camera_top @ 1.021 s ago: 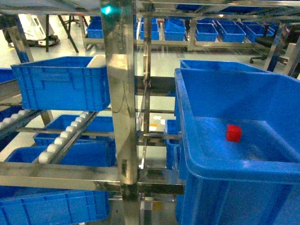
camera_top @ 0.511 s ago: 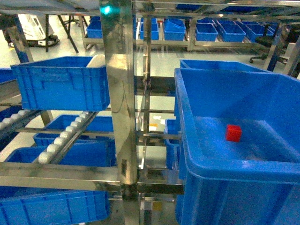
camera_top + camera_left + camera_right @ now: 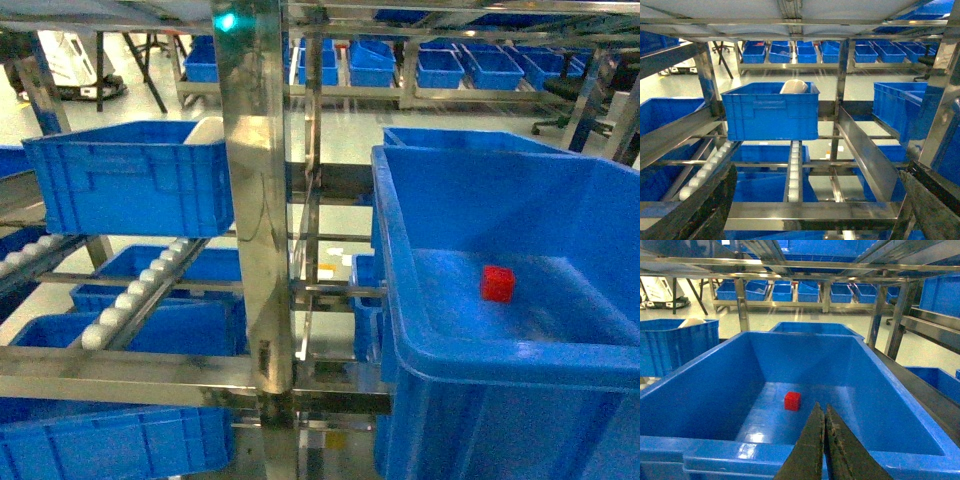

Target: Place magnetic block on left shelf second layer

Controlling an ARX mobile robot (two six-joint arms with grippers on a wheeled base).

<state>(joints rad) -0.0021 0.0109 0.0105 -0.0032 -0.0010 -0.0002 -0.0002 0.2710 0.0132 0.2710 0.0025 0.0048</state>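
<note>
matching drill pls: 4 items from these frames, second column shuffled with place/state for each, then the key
Items
1. magnetic block
2. right gripper
3. white object
4. white rollers

Place or state
A. sticks up out of the blue crate on the left shelf
B. fingers pressed together, empty, above the near rim of the big crate
C. run in a slanted line along the left shelf's track
D. lies on the floor of the big crate on the right

Pairs: 1-D, 2-B, 3-A, 4-C
</note>
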